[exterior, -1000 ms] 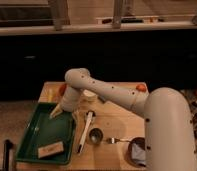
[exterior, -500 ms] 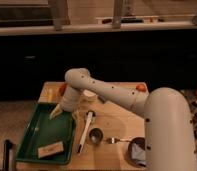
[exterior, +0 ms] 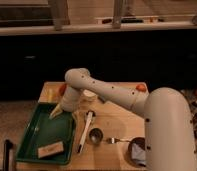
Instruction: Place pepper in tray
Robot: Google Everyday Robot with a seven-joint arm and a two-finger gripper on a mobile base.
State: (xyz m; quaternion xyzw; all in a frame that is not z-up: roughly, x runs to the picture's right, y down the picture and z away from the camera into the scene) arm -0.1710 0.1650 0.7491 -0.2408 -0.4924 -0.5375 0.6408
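The green tray (exterior: 39,129) lies on the left part of the wooden table. My gripper (exterior: 58,111) hangs at the end of the bent arm, over the tray's far right corner. A pale yellowish shape shows at the gripper's tip; I cannot tell whether it is part of the gripper or something held. A small red-orange thing (exterior: 62,89), possibly the pepper, sits at the table's back left, just behind the arm's wrist.
A tan block (exterior: 51,148) lies in the tray's near end. Right of the tray lie a long white utensil (exterior: 85,131), a metal cup (exterior: 96,135), a fork (exterior: 114,140) and a black bowl (exterior: 137,150). A white cup (exterior: 89,95) and an orange object (exterior: 141,87) sit at the back.
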